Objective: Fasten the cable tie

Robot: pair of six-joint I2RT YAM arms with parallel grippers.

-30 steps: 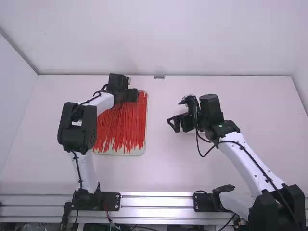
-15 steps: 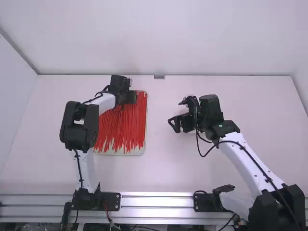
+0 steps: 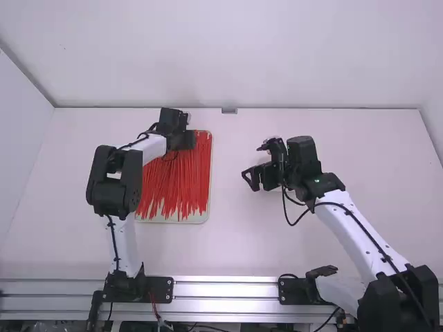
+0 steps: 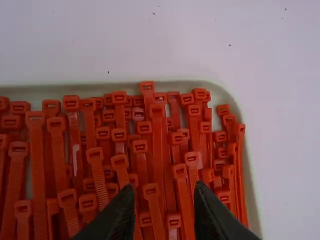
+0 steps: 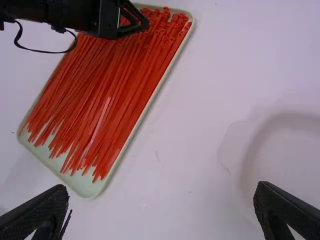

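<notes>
Your cable ties (image 3: 176,181) are a thick heap of orange-red straps lying roughly parallel on a pale tray (image 3: 173,218) with rounded corners, on the left part of the white desk (image 3: 311,124). Their square slotted heads (image 4: 150,150) crowd the tray's far end, and the thin tails fan out toward the arms' bases.

Your left hand (image 4: 162,192) hangs over the heads, closing, its two fingers drawing together with several ties lying between the tips. You cannot tell whether the tips touch the heap. Your right hand (image 3: 259,173) hovers over a white dish well right of the tray, fingers wide apart and gripping nothing.

The left wrist view cuts off the tails and most of the tray rim (image 4: 220,90). From above, the left hand's fingers are hidden under its own black body (image 3: 181,138). The right wrist view gives you the whole tray (image 5: 95,190) at a slant, with the left hand (image 5: 125,20) at its head end.
</notes>
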